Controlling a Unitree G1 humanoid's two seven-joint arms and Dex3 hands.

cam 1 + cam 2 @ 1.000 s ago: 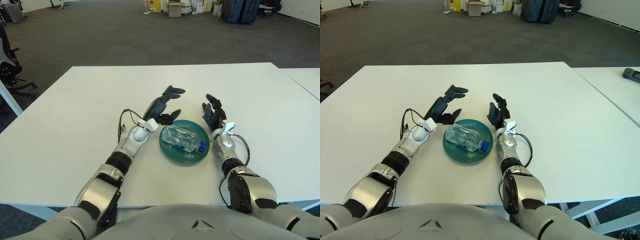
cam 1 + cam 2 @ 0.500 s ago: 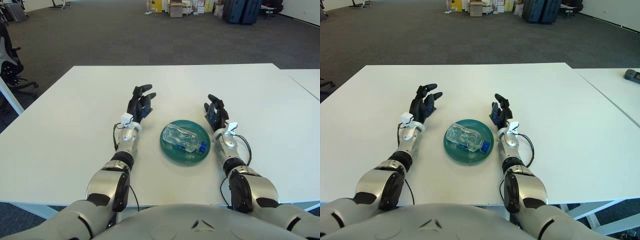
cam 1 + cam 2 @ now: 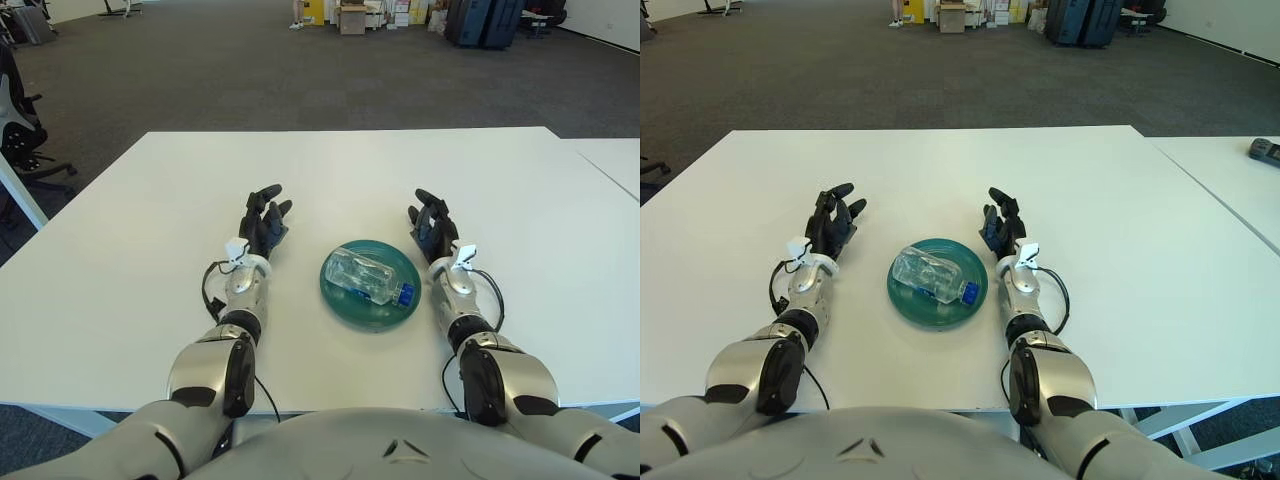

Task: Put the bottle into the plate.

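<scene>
Lying on its side in the green plate (image 3: 338, 295), the bottle (image 3: 368, 277) looks placed, so task reads as done, nothing left to move. Left hand (image 3: 261, 220) sits well left of plate, right hand (image 3: 430, 224) just beside its right rim; both w/ fingers loosely spread, holding nothing. White desk (image 3: 130, 240) otherwise unobstructed.

A broad white rectangular desk (image 3: 130, 260) stands on dark grey carpet floor (image 3: 250, 70) in an open office, with a second white desk (image 3: 1240, 190) just to its right, black office chairs (image 3: 18, 130) at far left, and cardboard boxes (image 3: 350, 17) beside dark suitcases (image 3: 480, 20) along the far side.
</scene>
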